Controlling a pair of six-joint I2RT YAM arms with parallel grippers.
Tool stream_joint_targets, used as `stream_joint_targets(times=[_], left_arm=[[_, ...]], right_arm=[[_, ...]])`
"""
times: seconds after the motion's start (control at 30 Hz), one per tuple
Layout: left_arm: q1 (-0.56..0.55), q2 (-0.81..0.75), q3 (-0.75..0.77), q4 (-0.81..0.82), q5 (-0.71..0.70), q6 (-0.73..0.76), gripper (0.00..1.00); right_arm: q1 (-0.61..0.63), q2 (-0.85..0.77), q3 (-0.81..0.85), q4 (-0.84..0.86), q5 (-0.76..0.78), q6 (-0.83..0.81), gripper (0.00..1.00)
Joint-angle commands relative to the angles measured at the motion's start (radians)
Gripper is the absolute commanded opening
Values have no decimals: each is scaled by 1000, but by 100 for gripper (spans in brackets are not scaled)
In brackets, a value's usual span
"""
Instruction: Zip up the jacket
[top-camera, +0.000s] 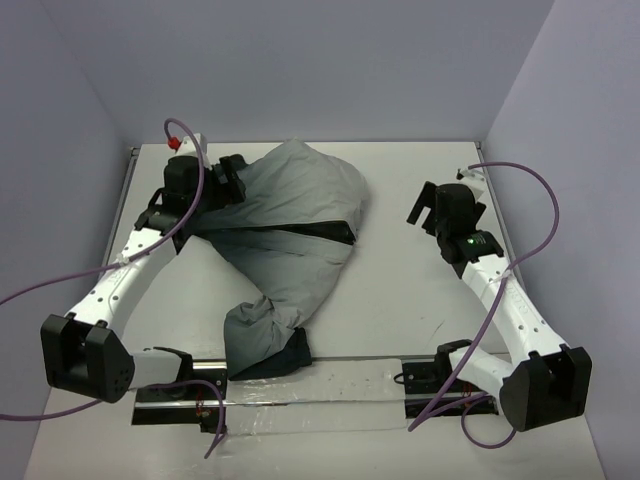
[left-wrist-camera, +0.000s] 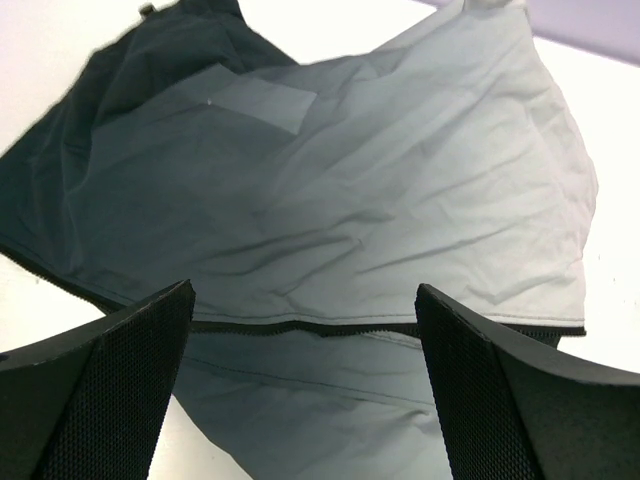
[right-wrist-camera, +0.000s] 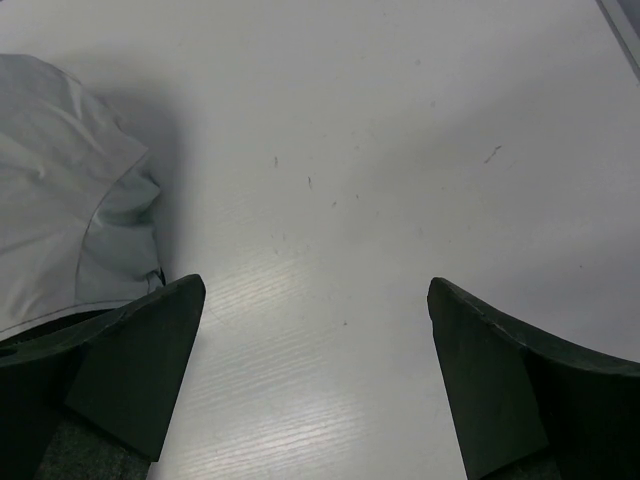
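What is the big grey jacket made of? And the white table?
The jacket looks like thin woven cloth, maybe nylon or polyester: soft, creased, faintly shiny, fading from pale grey to charcoal. The table seems a hard white board, smooth with a soft sheen; faint grain lines show up close, so perhaps laminate or painted wood.

I see the jacket (top-camera: 290, 215) lying on the table (top-camera: 400, 300), left of centre, with one sleeve (top-camera: 262, 335) trailing back toward the near edge. My left tool (top-camera: 232, 180) sits at the jacket's far-left side, over the cloth, and the zipper (left-wrist-camera: 380, 327) runs crosswise just ahead of its fingers. My right tool (top-camera: 418, 208) hangs over the table to the right of the jacket, apart from it.
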Motion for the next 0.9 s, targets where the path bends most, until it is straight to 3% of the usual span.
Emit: stream_joint_targets(times=[0.0,0.13,0.33,0.47,0.7,0.87], left_arm=[[1,66,55,-59,45,-4,98],[2,181,103,-203,-75,-103,97],[3,93,-61,-241,-103,-243,95],[-4,20,-167,-271,-26,-250,94],[-87,-72,-256,-267,250,-248,99],[-186,-98,-271,-385,226,-281,99]], right_arm=[[10,-6,38,4,8,10,100],[16,-8,38,1,-33,11,100],[35,-27,24,4,-77,12,100],[58,-18,26,13,-100,10,100],[123,20,50,-2,-45,29,100],[142,5,49,1,-44,37,100]])
